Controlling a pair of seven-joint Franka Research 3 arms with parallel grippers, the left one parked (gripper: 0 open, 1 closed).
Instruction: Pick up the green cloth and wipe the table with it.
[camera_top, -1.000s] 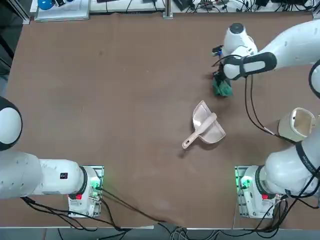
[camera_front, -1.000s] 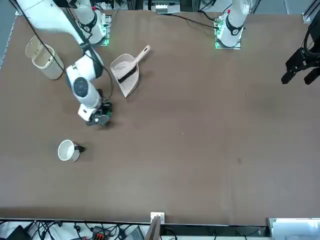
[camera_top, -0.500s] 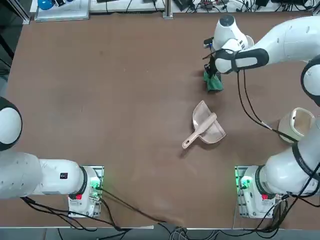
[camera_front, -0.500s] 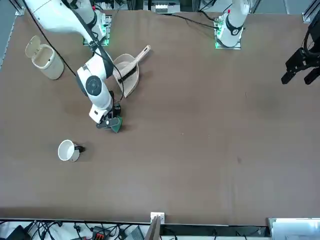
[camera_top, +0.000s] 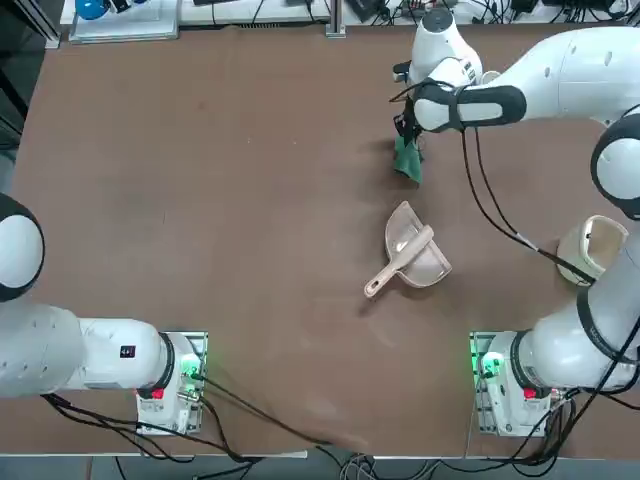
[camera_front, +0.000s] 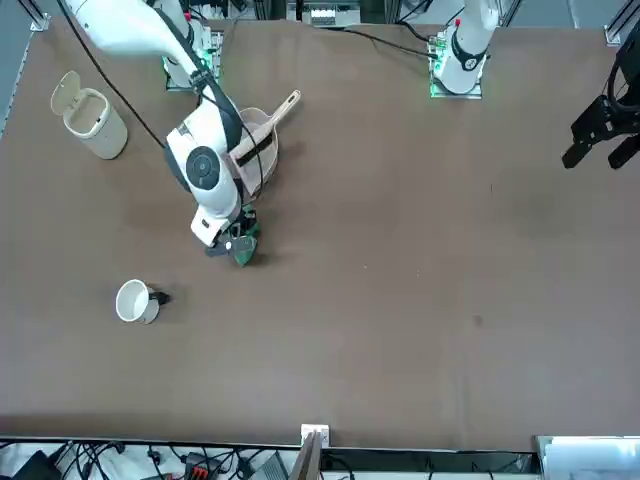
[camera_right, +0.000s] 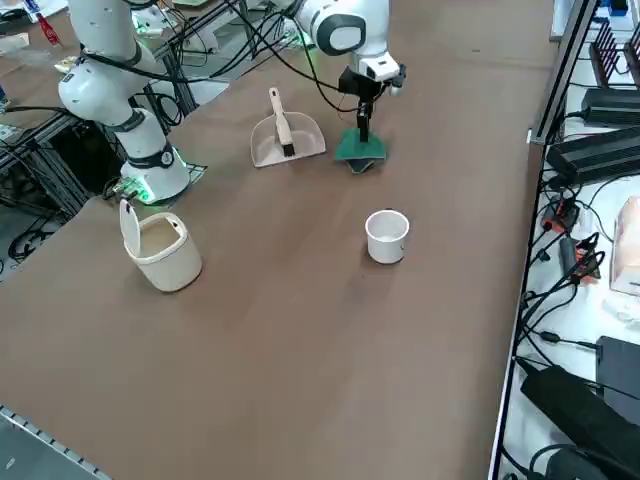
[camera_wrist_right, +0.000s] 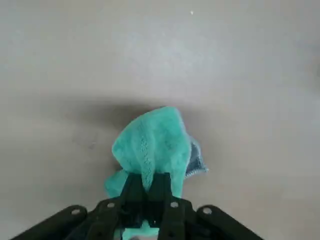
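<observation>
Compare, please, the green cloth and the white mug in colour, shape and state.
The cloth is green and soft; the mug is white and rigid-looking. The cloth hangs bunched in the right claw, shut on it; the mug stands free on the table.

From overhead, two views look down; a third faces across diagonally, all sharing the dustpan (camera_right: 287, 138); another peers close from the wrist.
</observation>
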